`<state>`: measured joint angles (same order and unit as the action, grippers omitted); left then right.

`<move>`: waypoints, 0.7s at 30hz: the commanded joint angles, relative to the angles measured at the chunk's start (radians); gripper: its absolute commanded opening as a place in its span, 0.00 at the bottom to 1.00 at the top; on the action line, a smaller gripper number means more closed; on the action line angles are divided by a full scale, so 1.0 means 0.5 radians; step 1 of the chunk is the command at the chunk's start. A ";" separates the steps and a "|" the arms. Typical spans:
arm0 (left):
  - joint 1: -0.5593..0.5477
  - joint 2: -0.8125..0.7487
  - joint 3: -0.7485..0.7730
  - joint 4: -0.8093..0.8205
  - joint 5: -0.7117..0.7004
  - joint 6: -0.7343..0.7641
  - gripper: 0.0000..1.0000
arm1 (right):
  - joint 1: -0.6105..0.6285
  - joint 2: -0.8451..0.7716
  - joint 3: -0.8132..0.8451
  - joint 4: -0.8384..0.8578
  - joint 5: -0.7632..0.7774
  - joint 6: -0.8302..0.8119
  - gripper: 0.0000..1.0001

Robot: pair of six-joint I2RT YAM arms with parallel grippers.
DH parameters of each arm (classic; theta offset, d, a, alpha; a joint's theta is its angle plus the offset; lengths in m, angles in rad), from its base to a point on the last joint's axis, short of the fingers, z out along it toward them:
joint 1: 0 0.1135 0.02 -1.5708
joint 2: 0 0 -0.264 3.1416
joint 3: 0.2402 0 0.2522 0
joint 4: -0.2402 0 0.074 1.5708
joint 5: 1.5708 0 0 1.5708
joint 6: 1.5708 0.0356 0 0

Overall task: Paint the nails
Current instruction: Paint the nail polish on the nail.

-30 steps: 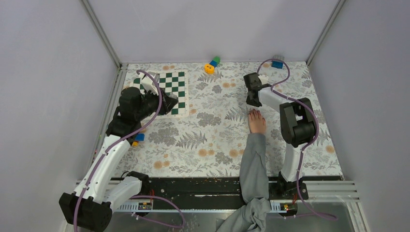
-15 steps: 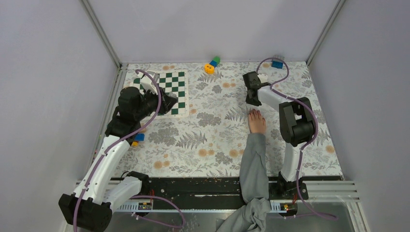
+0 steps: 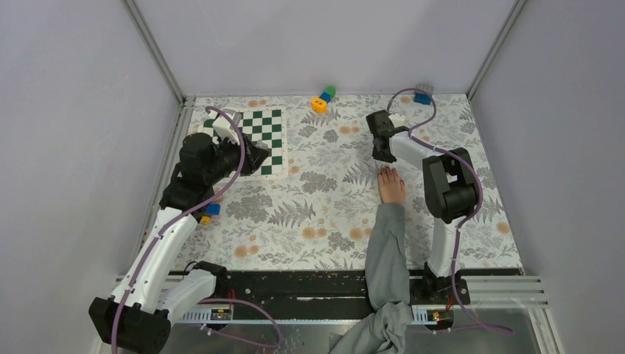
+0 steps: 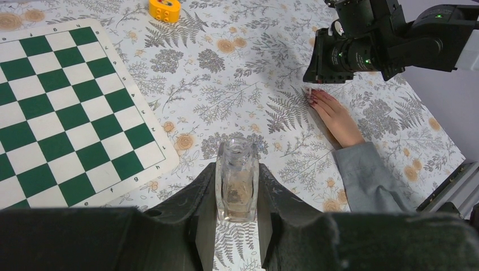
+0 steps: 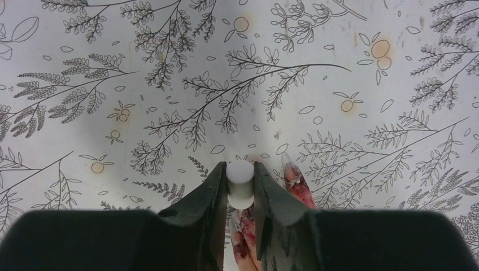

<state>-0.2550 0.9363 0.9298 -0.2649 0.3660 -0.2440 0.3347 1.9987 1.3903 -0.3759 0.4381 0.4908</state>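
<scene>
A bare hand (image 3: 391,186) with a grey sleeve (image 3: 387,251) lies flat on the floral table; it also shows in the left wrist view (image 4: 338,117). Its nails (image 4: 312,99) are long and dark red. In the right wrist view the nails (image 5: 295,178) are long, pointed and smeared with red. My right gripper (image 5: 241,169) is shut on a white cylindrical brush cap (image 5: 241,184) just above the fingertips; in the top view the right gripper (image 3: 382,152) sits just beyond the hand. My left gripper (image 4: 237,169) is shut on a clear glass polish bottle (image 4: 237,183), upright, far left of the hand, by the chessboard (image 3: 256,156).
A green-and-white chessboard (image 3: 259,131) lies at the back left. A stack of yellow, blue and green blocks (image 3: 323,98) and a blue block (image 3: 422,96) sit by the back wall. A blue-and-orange block (image 3: 211,212) lies beside the left arm.
My right gripper has shifted slightly left. The left arm and the hand have not moved.
</scene>
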 commanded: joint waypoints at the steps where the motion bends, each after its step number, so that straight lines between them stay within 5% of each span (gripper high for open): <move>1: 0.011 -0.041 0.075 0.067 -0.055 -0.036 0.00 | 0.021 0.004 0.083 -0.022 0.122 -0.013 0.00; 21: 0.010 -0.052 0.085 0.074 -0.098 -0.115 0.00 | 0.016 0.105 0.235 -0.143 0.045 -0.067 0.00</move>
<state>-0.2550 0.9363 0.9310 -0.2741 0.3374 -0.2848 0.3347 2.0403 1.4696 -0.4171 0.4530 0.4541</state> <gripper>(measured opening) 0.264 0.252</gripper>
